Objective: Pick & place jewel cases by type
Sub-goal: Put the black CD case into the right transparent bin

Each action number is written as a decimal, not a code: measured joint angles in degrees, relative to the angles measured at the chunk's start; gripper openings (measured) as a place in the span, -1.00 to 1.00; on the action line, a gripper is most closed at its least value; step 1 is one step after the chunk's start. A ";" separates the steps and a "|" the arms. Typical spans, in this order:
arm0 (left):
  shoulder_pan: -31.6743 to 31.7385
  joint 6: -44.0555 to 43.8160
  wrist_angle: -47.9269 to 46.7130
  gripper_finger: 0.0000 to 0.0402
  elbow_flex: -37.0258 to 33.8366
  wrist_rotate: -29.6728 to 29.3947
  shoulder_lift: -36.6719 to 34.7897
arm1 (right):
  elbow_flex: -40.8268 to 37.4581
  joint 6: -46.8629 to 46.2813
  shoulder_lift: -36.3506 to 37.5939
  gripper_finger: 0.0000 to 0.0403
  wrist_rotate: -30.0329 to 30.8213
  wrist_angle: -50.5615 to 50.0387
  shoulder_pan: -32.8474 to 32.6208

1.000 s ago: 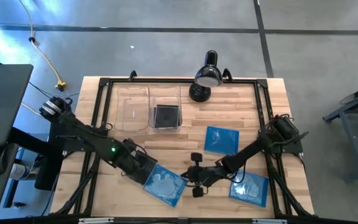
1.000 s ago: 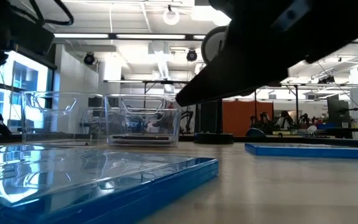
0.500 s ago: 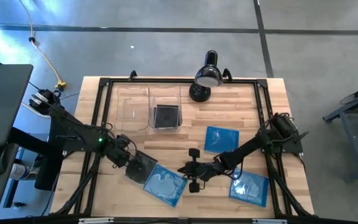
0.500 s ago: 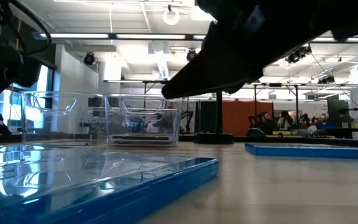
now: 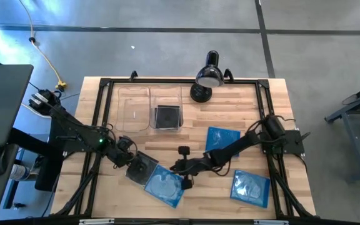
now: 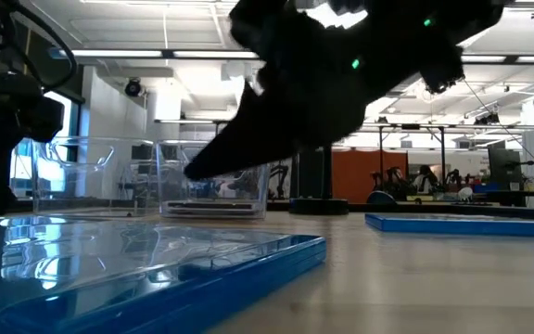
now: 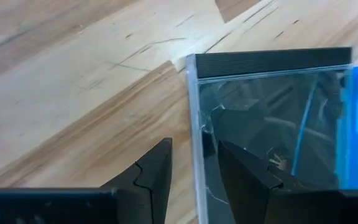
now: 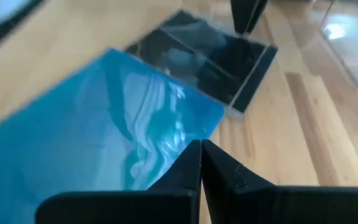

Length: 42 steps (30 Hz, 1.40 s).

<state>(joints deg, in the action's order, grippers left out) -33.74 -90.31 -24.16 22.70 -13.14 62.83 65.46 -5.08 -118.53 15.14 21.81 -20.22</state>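
Note:
A dark jewel case with a clear cover [image 5: 144,167] lies flat beside a blue case [image 5: 166,184], their edges meeting. My left gripper [image 5: 133,164] is open; in its wrist view the dark case's side edge [image 7: 195,130] runs between the two fingers. My right gripper [image 5: 175,167] is shut, and its tips [image 8: 198,149] hover at the blue case's corner [image 8: 213,115]. Two more blue cases [image 5: 222,139] [image 5: 250,187] lie flat to the right. Another dark case [image 5: 166,116] sits inside the right-hand clear bin. My left gripper has one finger [image 7: 244,171] over the dark case's clear cover and the other [image 7: 154,174] over bare wood, coming steeply down from the table's left. Whether either touches the case, I cannot tell. My right gripper's shut tips are by the blue case's corner; touch cannot be told.
Two clear bins [image 5: 133,107] [image 5: 167,100] stand at the far left of the table. A black desk lamp [image 5: 208,76] stands at the far edge. A black frame [image 5: 105,84] rims the table. Bare wood [image 5: 249,106] shows far right.
My left gripper came down and tipped steeper over the dark case, which stays put. My right gripper travelled left and a little toward the far edge, reaching the blue case's corner. The blue case has not shifted.

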 joint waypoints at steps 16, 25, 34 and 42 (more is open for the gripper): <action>0.00 1.30 2.18 -0.36 0.00 -2.26 0.02 | 2.50 0.46 -2.68 -1.00 -2.77 0.49 5.34; 0.02 1.99 2.00 -0.36 0.00 -2.57 0.02 | 5.17 2.27 -7.23 -1.00 -6.54 1.85 5.53; 0.02 2.19 1.50 -0.36 0.00 -1.30 0.02 | 11.71 5.16 -9.61 -1.00 -5.05 -3.19 5.41; 0.02 2.17 2.37 -0.36 0.00 -2.16 0.02 | 12.50 5.07 -10.68 -1.00 -9.31 -3.95 7.48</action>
<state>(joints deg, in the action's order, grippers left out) -33.71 -88.14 -21.78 22.70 -15.31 62.85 77.96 -0.01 -129.20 5.83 17.86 -12.74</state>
